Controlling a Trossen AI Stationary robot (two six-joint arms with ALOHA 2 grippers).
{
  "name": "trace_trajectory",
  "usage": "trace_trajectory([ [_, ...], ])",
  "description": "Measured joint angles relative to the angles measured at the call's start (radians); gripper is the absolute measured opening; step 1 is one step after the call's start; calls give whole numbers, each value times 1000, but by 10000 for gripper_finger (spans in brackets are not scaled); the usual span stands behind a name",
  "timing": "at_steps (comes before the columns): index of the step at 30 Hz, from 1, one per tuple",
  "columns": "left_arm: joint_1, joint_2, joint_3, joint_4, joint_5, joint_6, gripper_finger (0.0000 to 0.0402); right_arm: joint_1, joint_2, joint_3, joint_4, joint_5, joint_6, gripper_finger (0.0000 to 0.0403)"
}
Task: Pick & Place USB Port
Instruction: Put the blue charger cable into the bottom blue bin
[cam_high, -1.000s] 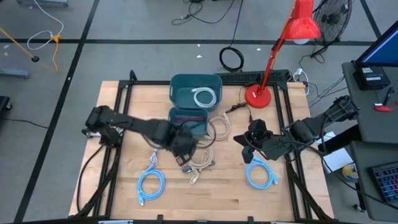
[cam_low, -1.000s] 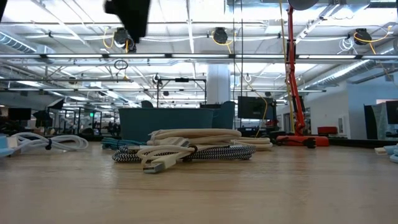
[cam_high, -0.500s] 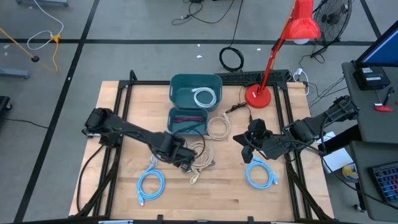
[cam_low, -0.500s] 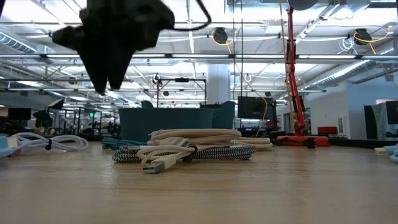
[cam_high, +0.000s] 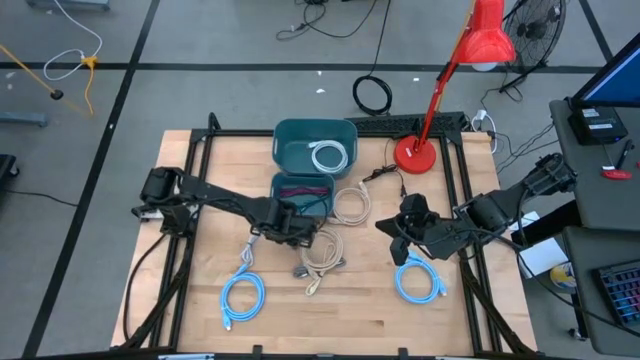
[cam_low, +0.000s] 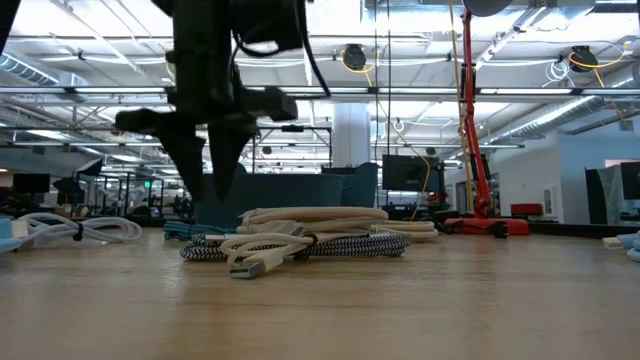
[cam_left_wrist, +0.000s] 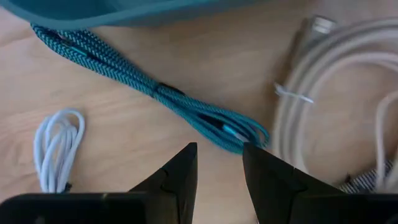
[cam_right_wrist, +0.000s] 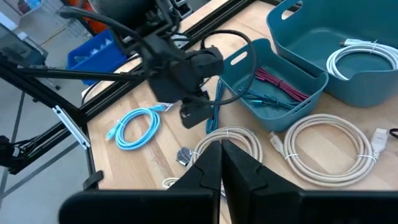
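Note:
A teal braided USB cable (cam_left_wrist: 155, 87) lies folded on the wood beside the small teal bin (cam_left_wrist: 124, 9); its looped end (cam_left_wrist: 245, 132) lies just beyond my left fingertips. My left gripper (cam_left_wrist: 219, 155) points down over it, open with a narrow gap, and I cannot see it touching the cable. From table height the left gripper (cam_low: 213, 190) hangs just above the cable (cam_low: 185, 230). From above, the left gripper (cam_high: 285, 228) sits at the small bin's near side. My right gripper (cam_right_wrist: 221, 149) is shut and empty, waiting at the table's right (cam_high: 398, 238).
The small bin (cam_high: 300, 177) holds red and teal cables; the large teal bin (cam_high: 283, 140) behind it holds a white coil. A beige coil (cam_high: 350, 205), a beige and striped bundle (cam_high: 322, 255), a small white cable (cam_left_wrist: 59, 146) and two light-blue coils (cam_high: 242, 295) (cam_high: 418, 280) lie around. A red lamp (cam_high: 412, 152) stands far right.
My left gripper has come down from well above the table to just over the teal cable, and has shifted a little toward the small bin at the far side. The cables have stayed where they were.

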Motion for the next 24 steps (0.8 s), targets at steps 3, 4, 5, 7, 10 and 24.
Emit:
trace_trajectory([
  [3, 12, 0, -46, 27, 1, -16, 131, 13, 0, 0, 0, 2, 0, 0],
  [4, 14, 0, -57, 27, -3, -18, 131, 16, 0, 0, 0, 2, 0, 0],
  [5, 18, 0, -66, 26, -4, -19, 131, 19, 0, 0, 0, 2, 0, 0],
  [7, 25, 0, -77, 27, 0, -19, 131, 21, 0, 0, 0, 4, -1, 0],
  [10, 26, 0, -83, 26, -24, -20, 131, 22, 0, 0, 0, 5, -2, 0],
  [24, 40, 0, -92, 128, -71, -91, 131, 23, 0, 0, 0, 8, -11, 0],
])
